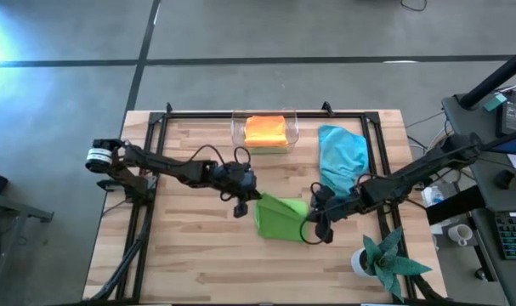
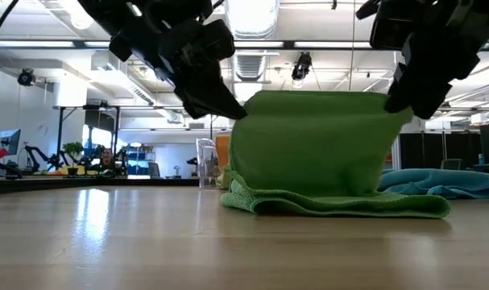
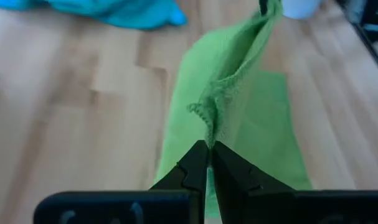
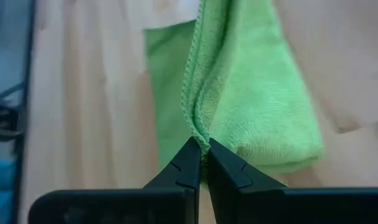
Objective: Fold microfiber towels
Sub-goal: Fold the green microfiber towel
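Green towel (image 1: 280, 217) sat on the wooden table (image 1: 189, 255), just in front of the clear bin (image 1: 264, 127) at the back edge. Its upper layer was lifted between the two arms while the lower part lay on the wood. The left gripper (image 3: 209, 151) pinched one raised corner, jaws pressed together on the cloth. The right gripper (image 4: 201, 149) pinched the other corner the same way, its jaws closed on the hem. An orange towel (image 1: 264, 130) lay folded inside the bin. A light blue towel (image 1: 338, 157) lay crumpled just to the right of the bin. The potted plant (image 1: 385, 259) stood farther from the bin, near the front right corner.
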